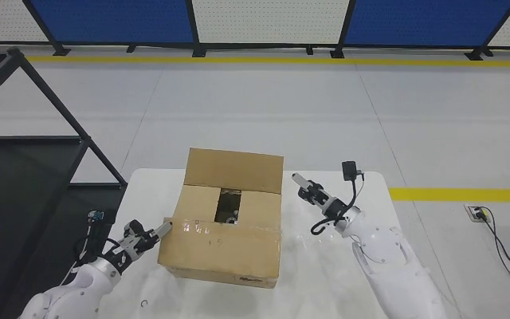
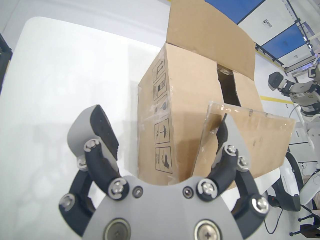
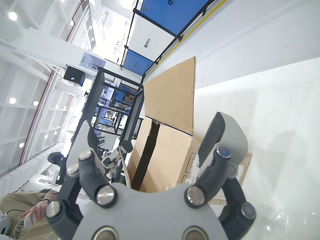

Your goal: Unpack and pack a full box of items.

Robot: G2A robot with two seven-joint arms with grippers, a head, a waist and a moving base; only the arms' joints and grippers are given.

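Near foreground: the left end effector [image 1: 158, 231] sits at the left corner of the box [image 1: 227, 255]. Its fingers [image 2: 103, 131] are spread wide and grip nothing. The corner of the near flap [image 2: 250, 136] lies between them, and whether a pad touches the card cannot be told. This flap is partly raised, with its taped edge uppermost.

Middle: the box stands upright at the centre of the white bench [image 1: 303, 263]. The two inner flaps are still folded down, leaving a dark slit [image 1: 229, 206] between them. The contents cannot be made out.

To the right of the box, apart from it, the right end effector [image 1: 301, 182] hangs level with the box top, also open and empty.

Farthest: the far flap [image 1: 233, 169] is lifted and leans away.

Judged progress: opening is underway, with both outer flaps up. The inner flaps, all the unpacking and the repacking remain.
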